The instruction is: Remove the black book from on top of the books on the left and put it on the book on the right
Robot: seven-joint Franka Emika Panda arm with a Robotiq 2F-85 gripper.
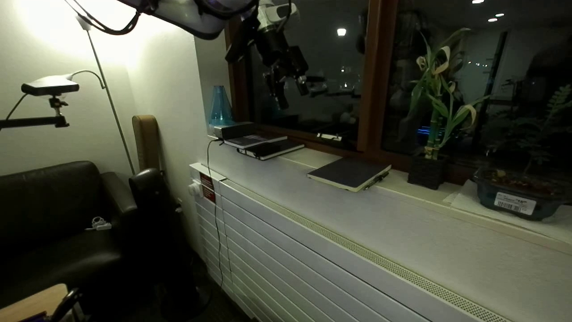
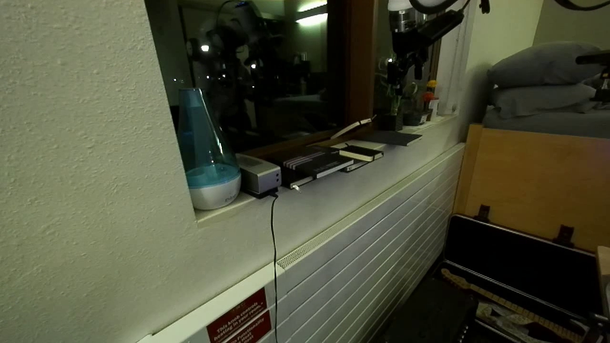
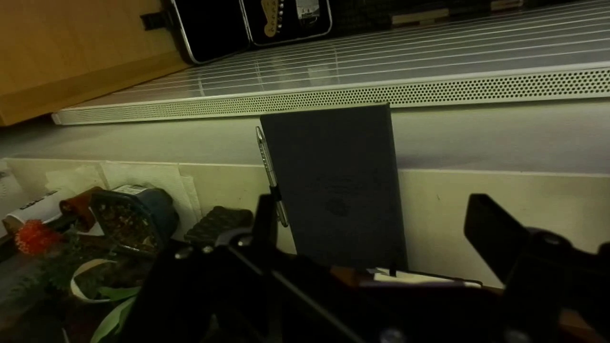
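Note:
The small black book (image 2: 360, 152) with cream page edges lies flat on the left books in an exterior view; it also shows in an exterior view (image 1: 280, 147). The left books (image 2: 317, 162) lie flat on the sill and include a dark one with pale stripes. The right book (image 1: 351, 172) is dark, flat and apart from them. In the wrist view the right book (image 3: 333, 186) fills the middle, with a pen along its side; the black book is out of view there. My gripper (image 3: 371, 202) is open and empty, well above the sill in both exterior views (image 1: 292, 96) (image 2: 407, 78).
A blue humidifier (image 2: 209, 157) and a grey box (image 2: 259, 174) with a cable stand at the sill's left end. A bamboo plant (image 1: 431, 170) and a potted plant (image 1: 518, 192) stand right of the right book. The dark window (image 1: 308, 103) runs close behind the books.

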